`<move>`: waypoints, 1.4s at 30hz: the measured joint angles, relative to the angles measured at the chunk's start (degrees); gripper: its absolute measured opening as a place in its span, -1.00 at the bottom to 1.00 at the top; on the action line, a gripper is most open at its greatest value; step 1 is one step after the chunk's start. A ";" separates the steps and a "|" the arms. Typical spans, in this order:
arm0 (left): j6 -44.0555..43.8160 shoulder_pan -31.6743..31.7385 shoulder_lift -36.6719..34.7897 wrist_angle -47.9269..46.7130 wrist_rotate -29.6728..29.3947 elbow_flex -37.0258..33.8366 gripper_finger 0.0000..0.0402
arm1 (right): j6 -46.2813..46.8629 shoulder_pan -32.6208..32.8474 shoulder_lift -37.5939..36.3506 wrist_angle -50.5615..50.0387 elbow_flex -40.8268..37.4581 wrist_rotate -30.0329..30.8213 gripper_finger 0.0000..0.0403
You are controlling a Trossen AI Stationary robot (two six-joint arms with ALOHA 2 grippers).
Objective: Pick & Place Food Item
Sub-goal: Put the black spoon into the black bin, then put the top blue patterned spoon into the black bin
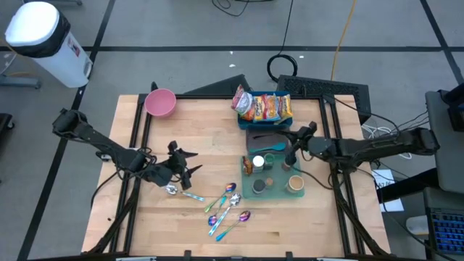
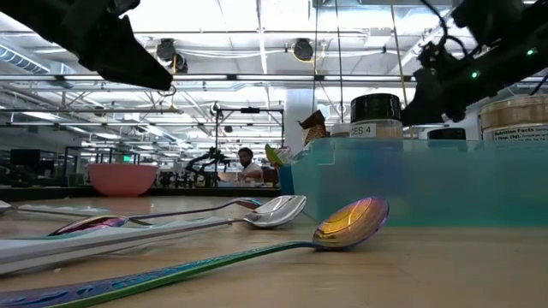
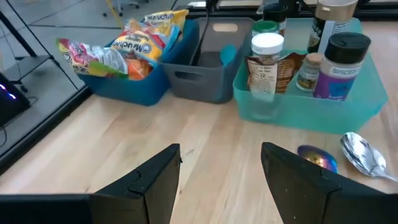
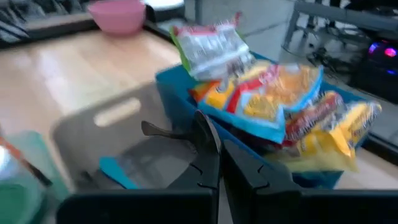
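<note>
Several bright snack packets (image 1: 262, 106) (image 4: 273, 106) stand packed in a blue bin (image 3: 134, 93) at the table's far middle. My right gripper (image 1: 291, 147) (image 4: 214, 146) is shut and holds a black utensil. It hovers above the grey bin (image 1: 255, 136) just in front of the blue bin, pointing toward the packets. My left gripper (image 1: 190, 164) (image 3: 221, 158) is open and holds nothing. It hangs above the bare wood left of centre, facing the bins.
A teal tray (image 1: 255, 193) of spice jars (image 3: 341, 65) sits in front of the grey bin, which holds a teal scoop (image 4: 118, 171). Several iridescent spoons (image 1: 226, 206) lie near the front middle. A pink bowl (image 1: 160, 102) stands at the far left.
</note>
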 joint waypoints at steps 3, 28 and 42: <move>-0.04 0.83 0.51 0.97 0.26 0.00 0.15 | 1.34 -1.21 3.68 1.29 -0.04 -0.76 -1.00; -1.33 2.35 -0.09 -8.85 21.78 0.26 0.15 | -4.22 -5.23 8.08 12.83 0.00 -18.19 0.15; -44.03 -1.32 1.53 -41.41 40.95 0.26 0.14 | -5.99 -4.06 5.04 16.33 0.00 -18.23 0.23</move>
